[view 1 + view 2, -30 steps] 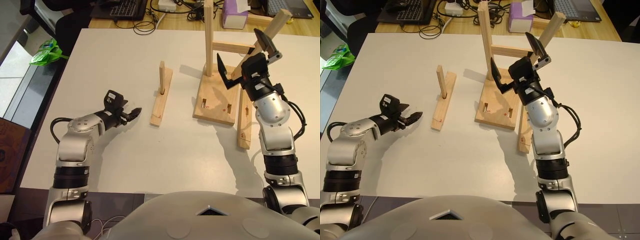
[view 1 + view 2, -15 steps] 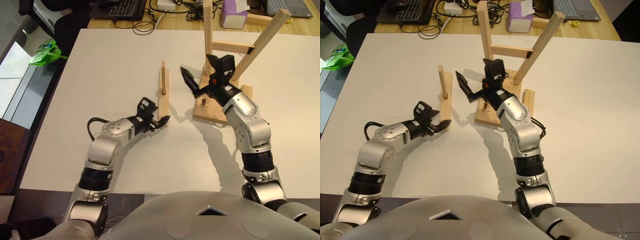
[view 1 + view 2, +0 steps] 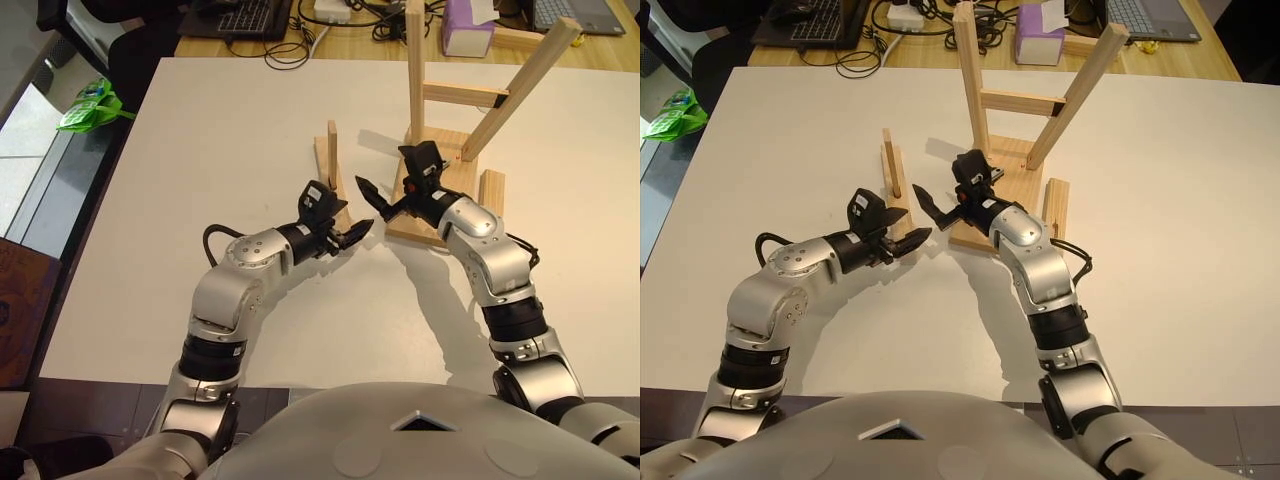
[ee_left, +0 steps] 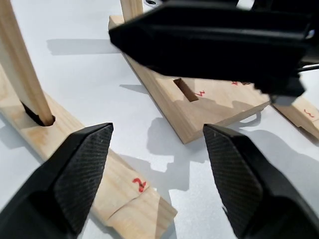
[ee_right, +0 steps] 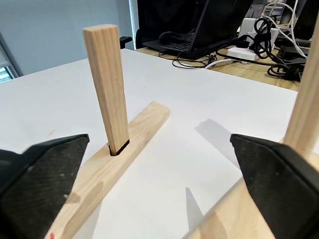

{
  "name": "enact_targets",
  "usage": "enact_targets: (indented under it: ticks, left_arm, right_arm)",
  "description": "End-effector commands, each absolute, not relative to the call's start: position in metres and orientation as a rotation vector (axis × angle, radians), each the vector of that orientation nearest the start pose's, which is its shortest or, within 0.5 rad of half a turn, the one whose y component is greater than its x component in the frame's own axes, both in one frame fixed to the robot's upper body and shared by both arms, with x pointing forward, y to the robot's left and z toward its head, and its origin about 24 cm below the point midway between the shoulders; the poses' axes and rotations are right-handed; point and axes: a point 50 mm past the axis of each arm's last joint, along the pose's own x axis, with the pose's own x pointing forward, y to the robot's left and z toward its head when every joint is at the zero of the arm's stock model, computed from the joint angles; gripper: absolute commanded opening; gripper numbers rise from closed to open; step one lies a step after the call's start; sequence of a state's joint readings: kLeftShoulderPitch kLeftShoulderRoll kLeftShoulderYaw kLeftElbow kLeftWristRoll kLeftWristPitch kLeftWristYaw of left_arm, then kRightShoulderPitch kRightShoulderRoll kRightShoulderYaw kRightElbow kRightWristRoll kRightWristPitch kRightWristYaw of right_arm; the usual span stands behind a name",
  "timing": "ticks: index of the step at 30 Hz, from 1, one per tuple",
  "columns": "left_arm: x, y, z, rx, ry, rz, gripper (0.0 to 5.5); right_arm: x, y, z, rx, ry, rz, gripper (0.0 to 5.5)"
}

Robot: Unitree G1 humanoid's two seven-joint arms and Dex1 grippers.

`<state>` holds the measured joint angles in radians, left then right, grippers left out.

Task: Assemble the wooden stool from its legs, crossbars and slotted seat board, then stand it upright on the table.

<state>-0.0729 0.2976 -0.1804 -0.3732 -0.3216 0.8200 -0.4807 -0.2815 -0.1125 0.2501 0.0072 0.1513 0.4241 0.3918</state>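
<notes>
Left gripper (image 3: pixel 355 233) of mine hovers low over the white table (image 3: pixel 230 120), its fingers (image 4: pixel 82 174) spread and holding nothing, just beside the near end of a flat leg (image 5: pixel 129 149) that lies on the table with a short crossbar (image 5: pixel 107 84) standing upright in its slot. Close to its right, my right gripper (image 3: pixel 383 198) is also wide open and empty (the two sets of fingertips are near but apart), at the near left corner of the slotted seat board (image 3: pixel 450 145). That board lies flat with an upright leg (image 3: pixel 415 70), a tilted leg (image 3: pixel 520 85) and an upper crossbar (image 3: pixel 465 93) between them rising from it, and a loose leg (image 3: pixel 488 188) lies just beside its right edge.
</notes>
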Motion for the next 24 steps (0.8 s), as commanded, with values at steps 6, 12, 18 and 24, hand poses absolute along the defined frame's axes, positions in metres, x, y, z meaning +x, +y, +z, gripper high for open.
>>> enact_targets:
  ticks: [6, 12, 18, 24]
  left_arm:
    - [0.224, 0.129, 0.088, 0.047, 0.437, -0.924, 3.35]
    - [0.220, 0.135, 0.093, 0.061, 0.430, -0.973, 3.41]
    - [0.226, 0.138, 0.093, 0.057, 0.421, -0.933, 3.41]
    - [0.233, 0.139, 0.094, 0.052, 0.401, -0.880, 3.41]
  right_arm:
    - [0.299, -0.051, 0.084, -0.017, 0.162, 0.797, 5.40]
    - [0.310, -0.032, 0.079, 0.000, 0.177, 0.762, 4.66]
    - [0.313, -0.020, 0.069, 0.033, 0.227, 0.776, 3.68]
    - [0.319, -0.019, 0.063, 0.046, 0.242, 0.742, 2.50]
